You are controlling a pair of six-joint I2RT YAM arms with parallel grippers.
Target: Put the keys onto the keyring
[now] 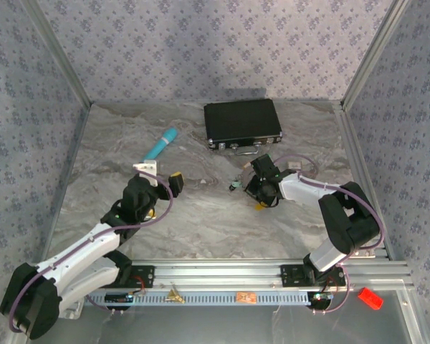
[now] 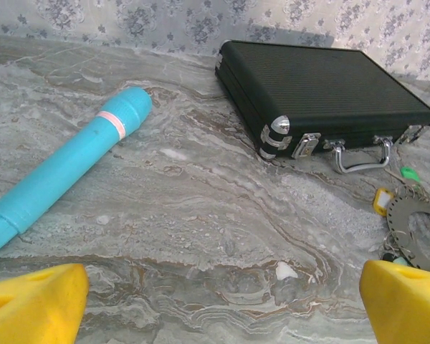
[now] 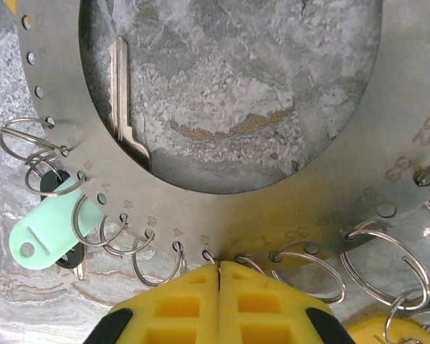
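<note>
In the right wrist view the keyring (image 3: pixel 222 215) is a flat grey plate ring with numbered holes and several wire loops along its rim. My right gripper (image 3: pixel 220 276) is shut at that rim, with the loop of hole 3 running in between its yellow fingers. A silver key (image 3: pixel 123 100) lies inside the ring's hole. A mint green tag (image 3: pixel 50 231) hangs on loops at the left, and a yellow tag (image 3: pixel 401 331) at the lower right. My left gripper (image 2: pixel 215 308) is open over bare table, with the keyring (image 2: pixel 416 229) to its right.
A black case (image 1: pixel 242 122) lies at the back centre, close behind the keyring (image 1: pixel 242 175). A turquoise cylinder (image 1: pixel 161 145) lies left of it, just beyond my left gripper (image 1: pixel 161 177). My right gripper (image 1: pixel 256 188) is right of centre. Metal frame posts and patterned walls close off the table.
</note>
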